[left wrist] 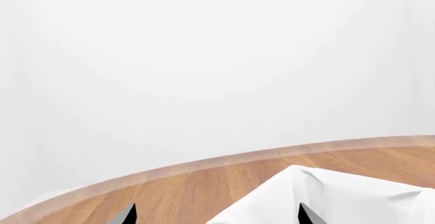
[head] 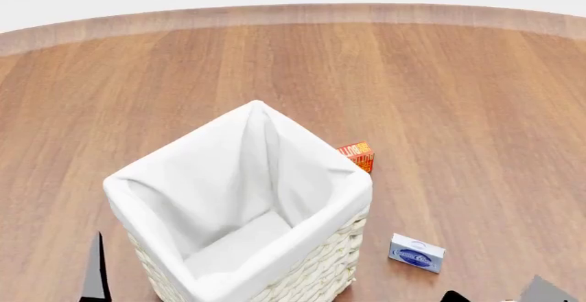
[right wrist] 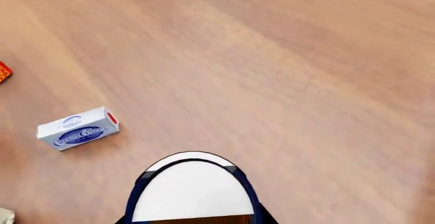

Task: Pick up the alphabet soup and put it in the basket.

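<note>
Right wrist view: shows alphabet soup end-on, plain white round top facing cam, blue label edge round it, thin orange strip at frame edge. Sits right where right jaws belong, close under cam. Long axis runs along the approach line, roughly upright over counter. Shows only dark slivers either side of can, so cannot tell whether the jaws grip or merely straddle; judged prob. gripped. Not visible in head view.

Key relation for next move: basket lies to the left of right jaws, near, with flat blue-white box on counter between the two. Opens upward, cloth lining folded over rim, interior appears empty. Requires can to travel leftward and clear the rim before release; keep axis upright. Risk: clipping near rim corner.

Left jaws: spread wide, holding nothing, at basket's near-left corner, lining directly ahead. Closer to basket, but nowhere near can; right arm is the working arm.

Writing: box carries blue oval w/ script, approx. "Cream Cheese", red end patch. Orange-red carton just behind basket's far-right side; lettering too small to read. Can label text not in view.
</note>
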